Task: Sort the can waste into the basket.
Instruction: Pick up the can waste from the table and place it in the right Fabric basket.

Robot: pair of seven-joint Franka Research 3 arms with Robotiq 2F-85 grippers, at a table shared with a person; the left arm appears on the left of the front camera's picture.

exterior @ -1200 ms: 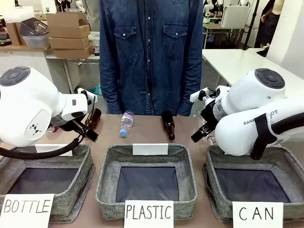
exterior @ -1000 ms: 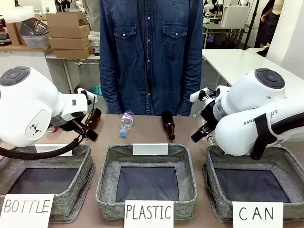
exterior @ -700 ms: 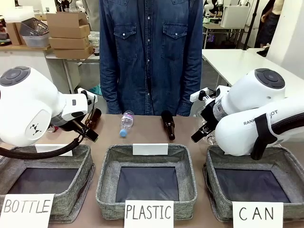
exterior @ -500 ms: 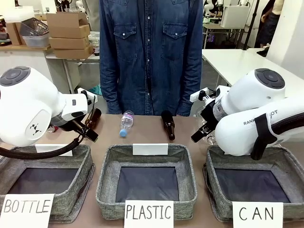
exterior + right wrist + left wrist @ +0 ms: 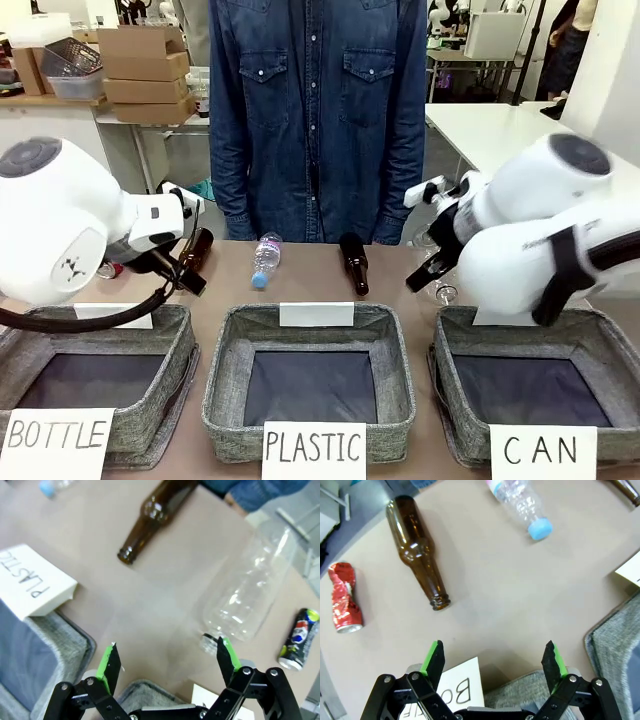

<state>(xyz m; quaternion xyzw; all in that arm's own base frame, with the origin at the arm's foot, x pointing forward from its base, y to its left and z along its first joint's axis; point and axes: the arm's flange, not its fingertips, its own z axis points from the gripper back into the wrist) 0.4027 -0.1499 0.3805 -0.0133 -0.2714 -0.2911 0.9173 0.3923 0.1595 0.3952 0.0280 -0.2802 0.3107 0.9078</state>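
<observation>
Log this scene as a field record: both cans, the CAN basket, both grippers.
red can: crushed, lying on the table beside a brown bottle
black can: lying on the table, just past a clear bottle
basket: labelled CAN, no can seen inside
left gripper: open, holding nothing
right gripper: open, holding nothing

Can (image 5: pixel 298 639) near plastic bottle (image 5: pixel 250 592), seemingly not touching
</observation>
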